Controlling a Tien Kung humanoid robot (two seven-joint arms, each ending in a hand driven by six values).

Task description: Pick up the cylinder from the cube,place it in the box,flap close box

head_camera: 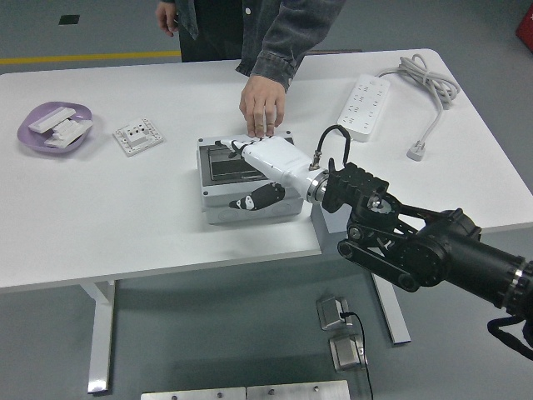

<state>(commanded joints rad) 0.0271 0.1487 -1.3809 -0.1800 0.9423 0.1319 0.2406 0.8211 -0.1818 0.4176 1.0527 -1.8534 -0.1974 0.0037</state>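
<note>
The grey box (250,204) stands mid-table with its clear-windowed lid (218,167) lying flat and shut on top. My right hand (241,171), white with black fingertips, rests palm down on the lid, fingers spread, thumb hanging over the front wall, holding nothing. A person's hand (263,107) touches the box's far edge with its fingertips. The grey cube (327,218) sits right of the box, mostly hidden behind my forearm. I cannot see the cylinder anywhere. My left arm is out of view.
A purple dish (33,117) with white parts sits at the far left, a white switch plate (137,136) beside it. A white power strip (364,96) and its cable (425,75) lie at the back right. The person stands at the far side.
</note>
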